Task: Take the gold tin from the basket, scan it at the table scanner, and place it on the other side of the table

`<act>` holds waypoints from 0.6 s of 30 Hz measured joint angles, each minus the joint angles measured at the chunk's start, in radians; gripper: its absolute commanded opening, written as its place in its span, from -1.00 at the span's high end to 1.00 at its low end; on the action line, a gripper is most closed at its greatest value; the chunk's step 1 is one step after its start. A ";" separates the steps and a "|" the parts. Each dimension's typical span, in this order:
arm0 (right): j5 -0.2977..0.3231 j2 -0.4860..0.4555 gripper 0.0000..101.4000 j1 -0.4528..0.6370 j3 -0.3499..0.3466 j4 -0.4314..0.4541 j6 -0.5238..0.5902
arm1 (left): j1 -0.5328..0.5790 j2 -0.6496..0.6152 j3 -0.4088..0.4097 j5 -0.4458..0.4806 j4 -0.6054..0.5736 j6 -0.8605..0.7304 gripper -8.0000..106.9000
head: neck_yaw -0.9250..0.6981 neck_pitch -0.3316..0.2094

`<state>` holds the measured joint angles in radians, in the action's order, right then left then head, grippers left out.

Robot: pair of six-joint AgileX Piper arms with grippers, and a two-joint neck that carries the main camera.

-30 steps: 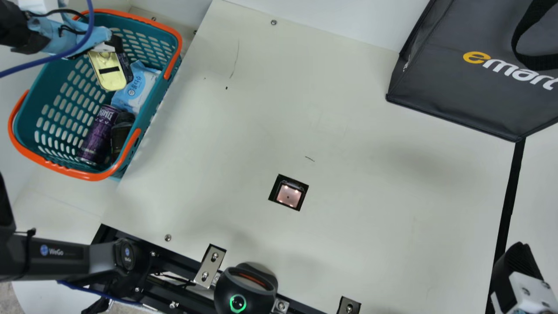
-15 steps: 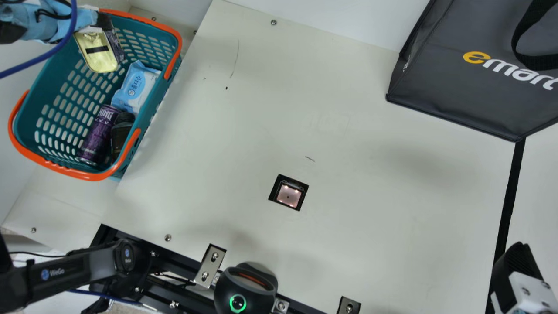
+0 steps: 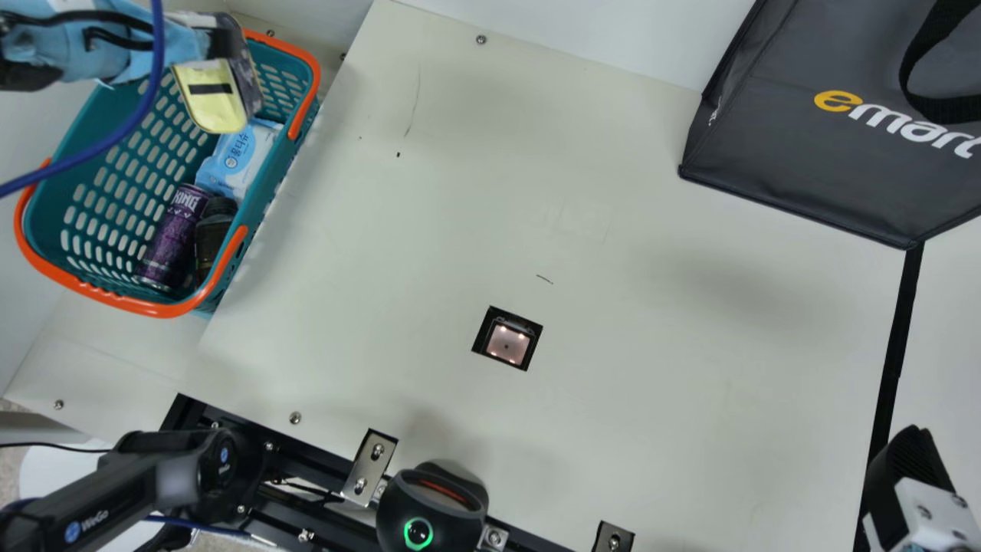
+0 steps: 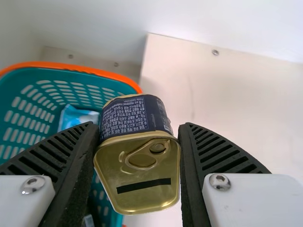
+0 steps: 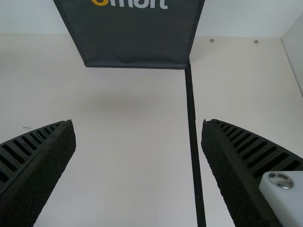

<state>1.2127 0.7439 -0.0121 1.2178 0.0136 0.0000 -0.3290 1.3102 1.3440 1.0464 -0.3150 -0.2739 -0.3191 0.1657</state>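
One teal basket [image 3: 157, 309], orange-rimmed, at left; contents: purple can [image 3: 175, 238], dark jar [image 3: 212, 239], blue packet [image 3: 239, 159]. One gold tin [image 3: 211, 96], above the basket's far part, pinched between the two fingers of the left claw [image 4: 138, 130]; lid turned toward the neck camera, its longer side running outward from the fingers. One scanner [image 3: 507, 343], set in the worktop [image 3: 651, 230], right of the tin and closer to the near edge; the coming move, by judgement, runs diagonally to it over the basket's rim, left arm being nearer the tin. One dark bag [image 3: 828, 169], far right. One right claw [image 5: 138, 124], fingers spread, empty, well apart from the tin.
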 measured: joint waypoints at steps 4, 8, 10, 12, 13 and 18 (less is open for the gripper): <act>0.000 0.000 -0.87 0.000 0.000 0.000 0.000 | 0.092 -0.029 -0.019 0.007 0.028 0.050 1.00 | 0.002 0.000; 0.000 0.000 -0.87 0.000 0.000 0.000 0.000 | 0.187 -0.050 -0.043 0.010 0.063 0.110 1.00 | 0.002 0.000; 0.000 0.000 -0.87 0.000 0.000 0.000 0.000 | 0.232 -0.058 -0.053 0.012 0.081 0.138 1.00 | 0.000 0.000; 0.000 0.000 -0.87 0.000 0.000 0.000 0.000 | 0.284 -0.061 -0.063 0.015 0.102 0.171 1.00 | 0.000 0.000; 0.000 0.000 -0.87 0.000 0.000 0.000 0.000 | 0.304 -0.063 -0.065 0.016 0.106 0.183 1.00 | 0.000 0.000; 0.000 0.000 -0.87 0.000 0.000 0.000 0.000 | 0.426 -0.064 -0.078 0.027 0.140 0.259 1.00 | 0.000 0.000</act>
<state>1.2127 0.7439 -0.0121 1.2178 0.0136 0.0000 0.0970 1.2467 1.2660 1.0734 -0.1753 -0.0147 -0.3191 0.1657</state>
